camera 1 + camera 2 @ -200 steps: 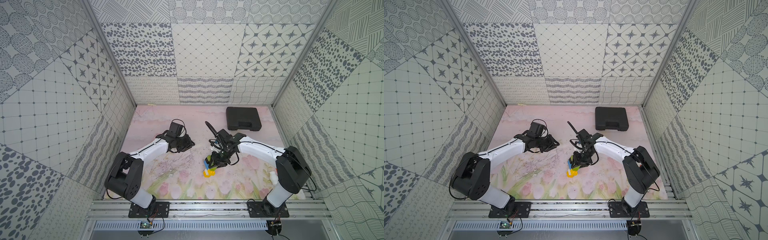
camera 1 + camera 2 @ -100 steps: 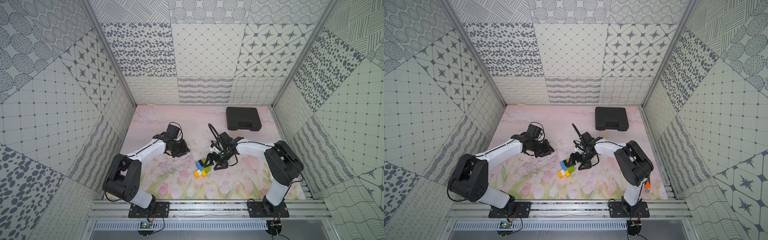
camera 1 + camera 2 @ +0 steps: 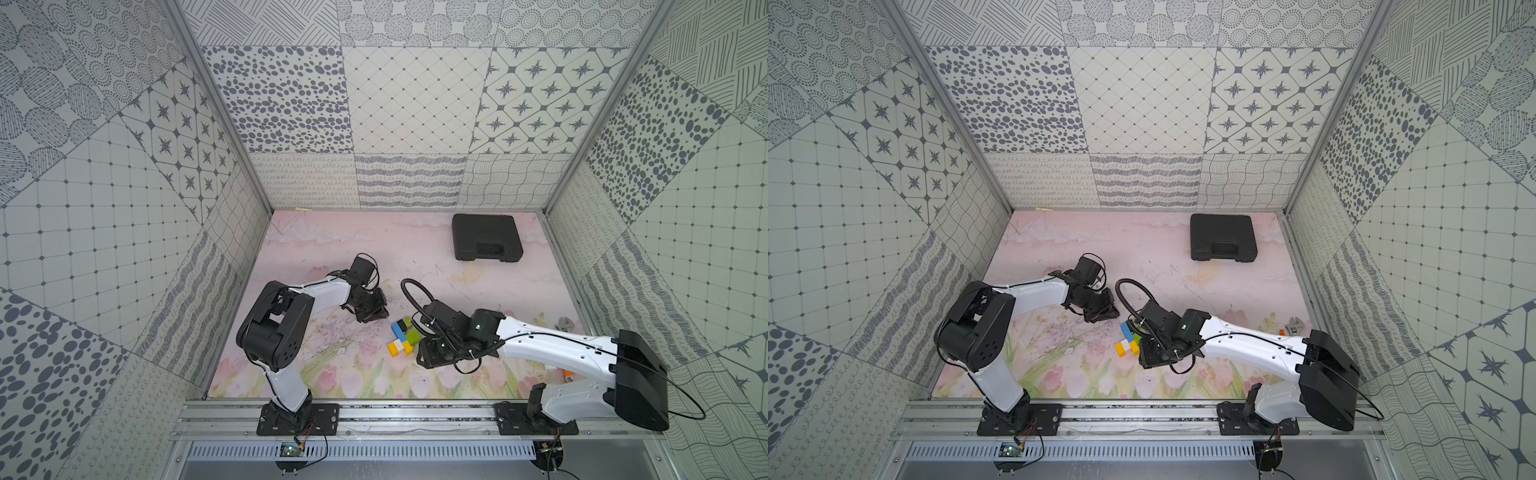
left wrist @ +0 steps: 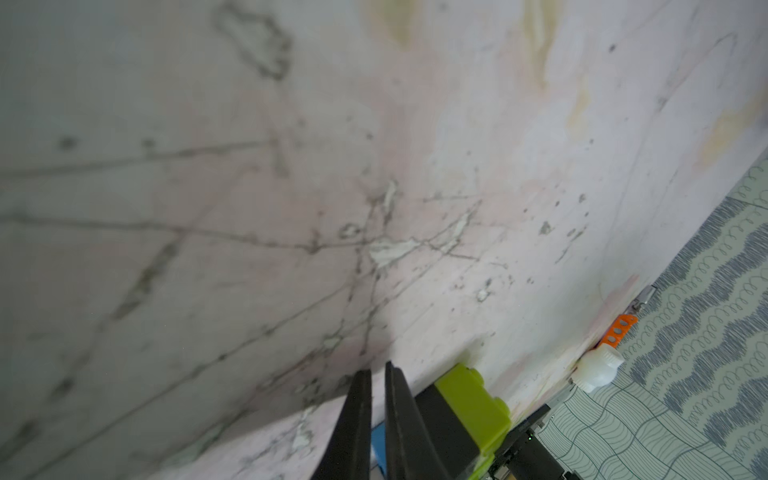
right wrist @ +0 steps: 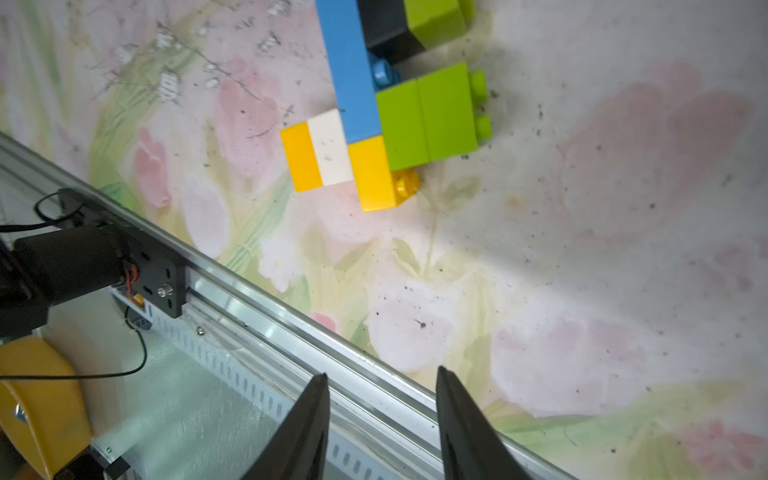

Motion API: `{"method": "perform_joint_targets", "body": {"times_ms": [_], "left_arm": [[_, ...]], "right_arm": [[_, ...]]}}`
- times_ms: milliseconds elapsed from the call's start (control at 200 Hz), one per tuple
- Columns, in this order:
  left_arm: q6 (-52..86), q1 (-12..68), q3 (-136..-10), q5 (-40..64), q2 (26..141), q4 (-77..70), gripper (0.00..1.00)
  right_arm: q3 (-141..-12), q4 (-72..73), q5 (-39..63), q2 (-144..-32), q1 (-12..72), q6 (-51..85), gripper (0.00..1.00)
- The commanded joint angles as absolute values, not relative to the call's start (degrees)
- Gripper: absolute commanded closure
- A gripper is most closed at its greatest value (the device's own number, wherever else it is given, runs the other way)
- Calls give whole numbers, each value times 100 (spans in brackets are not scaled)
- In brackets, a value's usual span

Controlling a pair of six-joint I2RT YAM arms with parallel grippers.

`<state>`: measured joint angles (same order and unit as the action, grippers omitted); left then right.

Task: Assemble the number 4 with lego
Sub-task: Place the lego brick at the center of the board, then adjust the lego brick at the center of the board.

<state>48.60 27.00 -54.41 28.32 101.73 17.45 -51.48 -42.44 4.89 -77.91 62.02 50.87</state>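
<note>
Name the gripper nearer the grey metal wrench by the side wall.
Right. The right gripper hangs between the grey metal wrench and the multicoloured lego brick figure; the left gripper sits beyond that figure, farther off.

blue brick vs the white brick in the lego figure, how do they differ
The blue brick is long and narrow; the white brick is short, about twice as long as wide. The blue brick shows a stud on its side; the white brick shows none. Both lie flat on the mat, joined in one lego figure.
</note>
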Motion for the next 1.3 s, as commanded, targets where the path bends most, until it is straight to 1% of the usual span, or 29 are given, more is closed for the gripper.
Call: {"method": "perform_joint_targets", "body": {"times_ms": [0,35,85,200,285,475,625,720,806,991,1051,1111,1171,1236,1296], "left_arm": [[4967,2892,-5379,2894,10355,1454,89],[5036,2919,-5244,2881,10301,1401,89],[5128,2942,-5064,2887,10200,1323,89],[5242,2988,-4725,2865,10011,1189,89],[5373,3044,-4554,2872,9886,1040,89],[5666,3288,-4344,2831,9683,906,89],[5914,3389,-4040,2812,9466,830,89],[6122,3490,-3820,2787,9220,891,89],[6393,3623,-3557,2742,8942,882,89],[6661,3934,-3441,2776,8610,916,88],[6642,4002,-3533,2786,8554,1090,88],[6596,4022,-3631,2848,8476,1278,88],[6524,4032,-3740,2975,8374,1433,88],[6282,4012,-3952,3126,8300,1747,88],[5792,3895,-4510,2790,8139,2758,90]], "right_arm": [[-4990,-4770,-864,-7210,6099,5958,50],[-4922,-4727,-872,-7043,5951,5897,48],[-4879,-4701,-728,-6929,5737,5812,49],[-4894,-4708,-617,-7049,5713,5652,49],[-4977,-4849,-613,-7163,5790,5608,51],[-5013,-4814,-357,-7342,6118,5641,50],[-4825,-4730,-214,-7316,6159,5757,50],[-4895,-5109,-405,-7381,6139,5804,50],[-4936,-5318,-548,-7295,5939,5843,50],[-5273,-5554,-1074,-6643,5329,5529,49],[-5496,-5644,-1244,-6430,5017,5260,45],[-5749,-5703,-1504,-6255,4832,4998,43],[-6087,-5756,-1924,-6058,4677,4704,37],[-6445,-5661,-2465,-5810,4592,4350,23],[-6650,-5314,-2990,-5520,4588,3926,9]]}}
